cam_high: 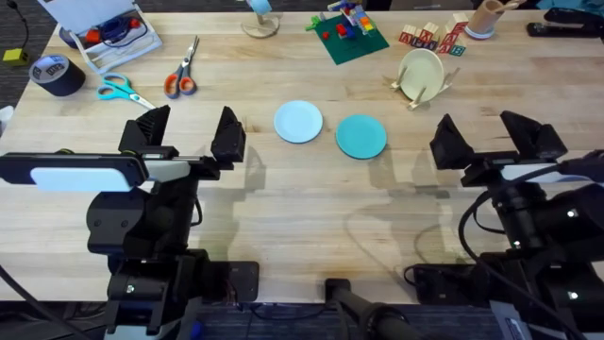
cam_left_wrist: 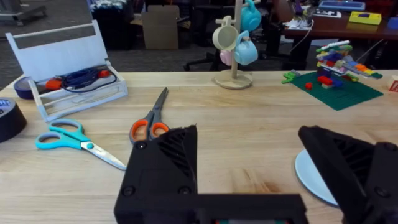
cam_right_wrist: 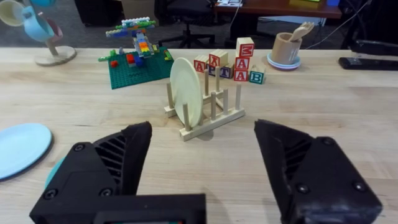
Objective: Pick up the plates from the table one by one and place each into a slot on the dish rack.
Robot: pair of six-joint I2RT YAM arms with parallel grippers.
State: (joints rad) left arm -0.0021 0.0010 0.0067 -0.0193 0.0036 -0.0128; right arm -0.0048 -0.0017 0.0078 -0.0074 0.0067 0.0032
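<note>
Overhead, the pale light-blue plate (cam_high: 298,122) and the teal plate (cam_high: 361,136) lie flat side by side near the middle of the wooden tabletop (cam_high: 283,203), just apart from each other. Beyond them, toward the far right, stands the small dish rack (cam_high: 422,85) with a cream plate (cam_high: 421,73) upright in one slot. The left pincer (cam_high: 189,137) hangs with its black fingers spread wide, near the light-blue plate's left side and touching nothing. The right pincer (cam_high: 495,137) is likewise spread wide and empty, to the right of the teal plate.

The right wrist view brings the rack (cam_right_wrist: 205,112) closer: the cream plate (cam_right_wrist: 186,93) leans between the dowel pegs at one end, and the other slots stand free. Behind it, the alphabet blocks (cam_right_wrist: 233,65) can be read: A, X, P, T, M, A, A and B. A green building-brick baseplate (cam_right_wrist: 140,65) with a brick model lies beside them.

The left wrist view shows orange-handled scissors (cam_left_wrist: 152,121), teal-handled scissors (cam_left_wrist: 71,140), a white wooden caddy holding cables, and a mug tree (cam_left_wrist: 236,46) hung with mugs. An edge of the light-blue plate (cam_left_wrist: 308,177) peeks between the fingers.
</note>
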